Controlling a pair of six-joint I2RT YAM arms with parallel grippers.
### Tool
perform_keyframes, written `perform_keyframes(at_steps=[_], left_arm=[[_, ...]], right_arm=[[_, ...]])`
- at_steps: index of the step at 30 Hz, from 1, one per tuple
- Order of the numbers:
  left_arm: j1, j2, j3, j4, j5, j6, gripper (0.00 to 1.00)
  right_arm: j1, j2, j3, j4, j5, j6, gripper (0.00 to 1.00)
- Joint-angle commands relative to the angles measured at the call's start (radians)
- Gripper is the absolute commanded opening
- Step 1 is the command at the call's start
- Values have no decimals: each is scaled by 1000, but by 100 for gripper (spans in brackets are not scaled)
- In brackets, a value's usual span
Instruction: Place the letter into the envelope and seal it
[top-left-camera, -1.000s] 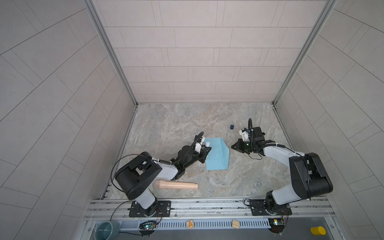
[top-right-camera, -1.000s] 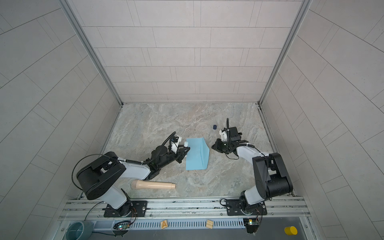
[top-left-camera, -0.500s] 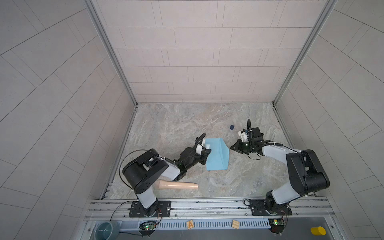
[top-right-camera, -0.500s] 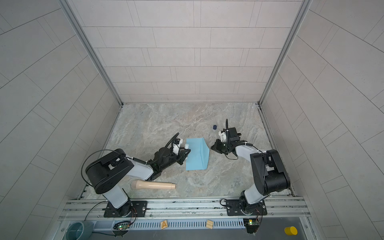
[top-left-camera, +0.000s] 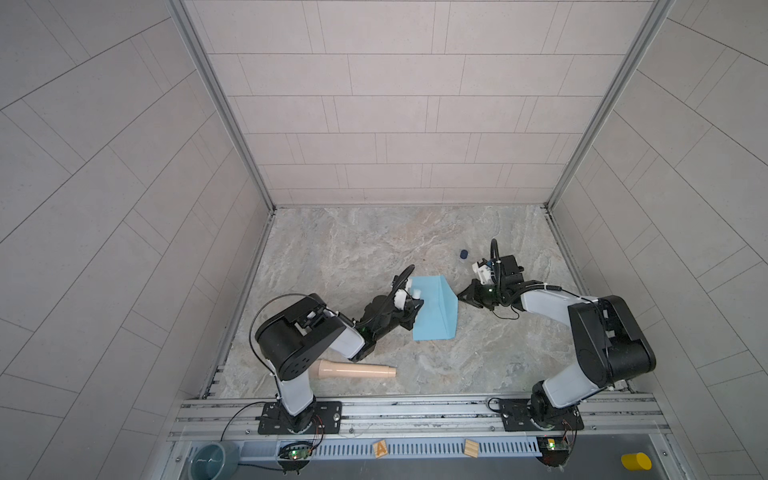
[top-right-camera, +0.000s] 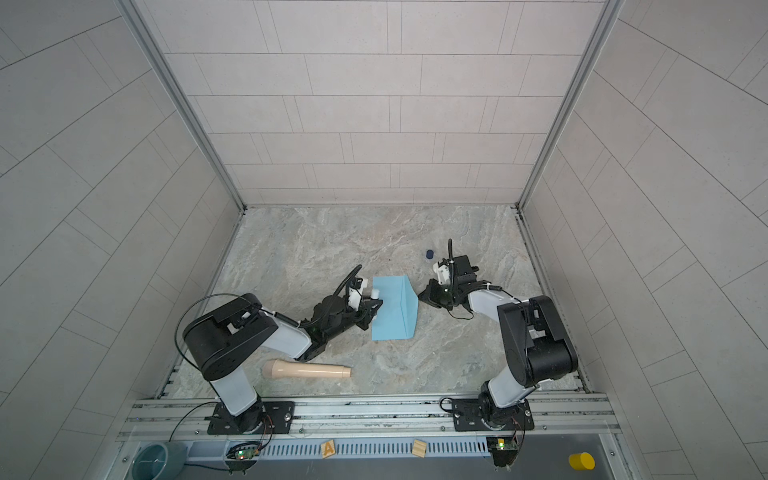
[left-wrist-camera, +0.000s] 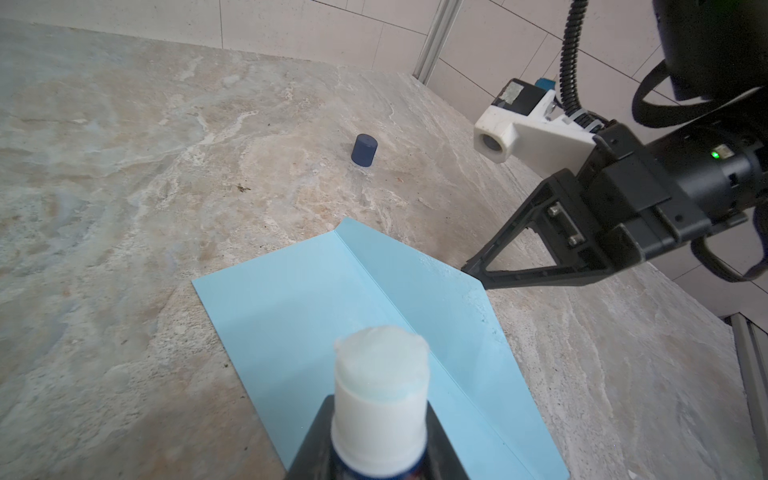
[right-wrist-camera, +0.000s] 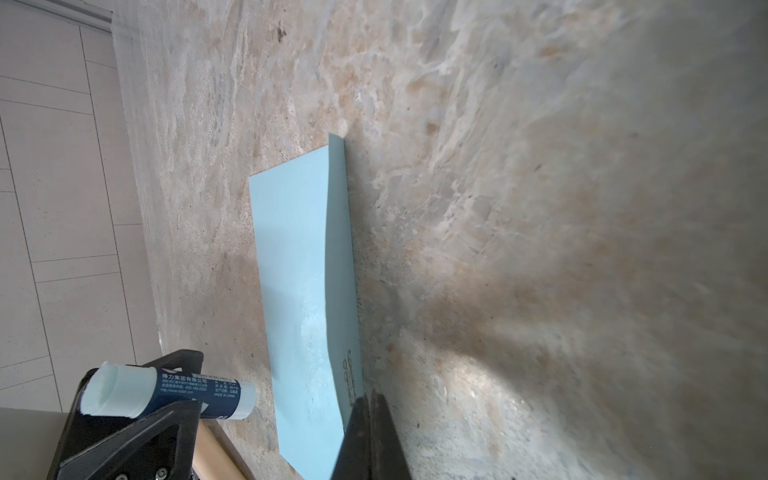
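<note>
**Mia:** What's the biggest thing?

**Ben:** The desk (top-left-camera: 353, 249). Walls stand along its left, back and right edges. A metal rail (top-left-camera: 415, 409) runs along its bottom edge in both top views.

**Mia:** Is there room to move?

**Ben:** Lots. The upper part of the desk is nearly all open stone.

**Mia:** Where's the envelope?

**Ben:** The envelope (top-left-camera: 432, 309) lies in the middle of the desk. Its flap is open, pointing right, and lifted a bit off the stone. I can't tell what is inside.

**Mia:** What else is big?

**Ben:** A tan rod (top-left-camera: 353, 370) lies at the lower left, well apart from the envelope. A blue-green bowl (top-left-camera: 216, 459) sits below the rail. It's too small to tell what's in it.

**Mia:** And the arms?

**Ben:** The left end effector (top-left-camera: 411, 311) is at the envelope's left edge, pinching a glue stick (left-wrist-camera: 380, 399). The stick's white end points over the blue paper. The right end effector (top-left-camera: 462, 296) has its fingers pressed together, touching the flap's point. I can't tell if paper is between them.

**Mia:** The smallest thing?

**Ben:** A dark blue cap (top-left-camera: 464, 253), upper right, near the right end effector.
</note>
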Motion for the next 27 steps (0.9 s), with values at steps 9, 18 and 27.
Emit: perform_keyframes(at_steps=[9,18,27], left_arm=[[-11,55,30,55,-18,-19,0],[-9,97,21,91,-22,-37,0],[-10,96,21,89,-24,-37,0]], right_arm=[[25,23,-11,35,-31,30,0],[49,36,-9,56,-35,47,0],[96,65,0,98,-31,81,0]])
